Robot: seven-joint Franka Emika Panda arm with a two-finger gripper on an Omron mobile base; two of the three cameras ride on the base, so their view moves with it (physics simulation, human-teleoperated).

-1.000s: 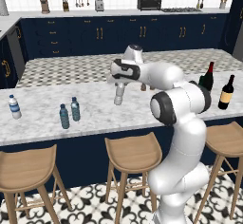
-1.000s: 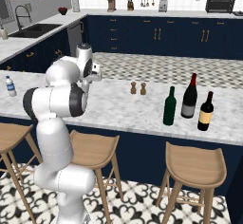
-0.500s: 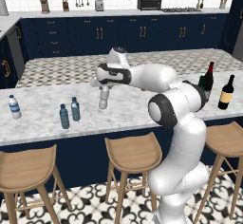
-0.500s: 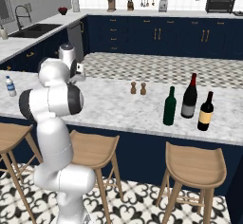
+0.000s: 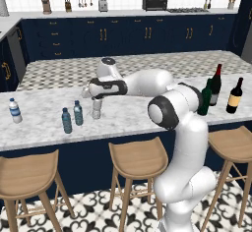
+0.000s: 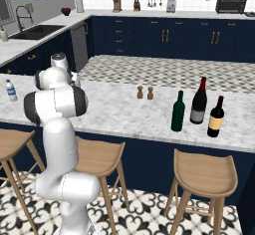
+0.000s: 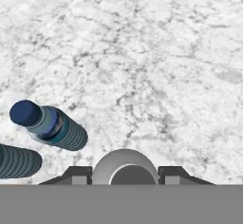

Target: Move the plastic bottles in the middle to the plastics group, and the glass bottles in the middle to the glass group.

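While the gripper (image 5: 97,101) hangs left of centre in the left base view, its jaws are clenched on the clear greyish-white bottle (image 5: 97,112), which stands upright beneath it, long axis vertical and in line with the hand. In the hand view the bottle's rounded grey top (image 7: 124,166) sits squarely between the two dark fingertips (image 7: 76,175) at the bottom edge. Whether its base touches the marble counter (image 5: 142,115) or rides just above it cannot be told.

What the coming move turns on is the direction of the plastics group: it lies further toward the left of the left base view. The pale blue bottle (image 5: 78,112) stands near the held one, the teal-blue bottle (image 5: 66,121) is just beside that, and the white bottle with a blue band (image 5: 15,110) is well apart, near the left edge. Seen from the hand, two blue bottles sit at lower left, both upright, so the set-down probably needs only a short carry that way, stopping short of the nearest one.

The green wine bottle (image 5: 205,97) stands at the far right, already beside the two red-topped bottles (image 5: 215,85).
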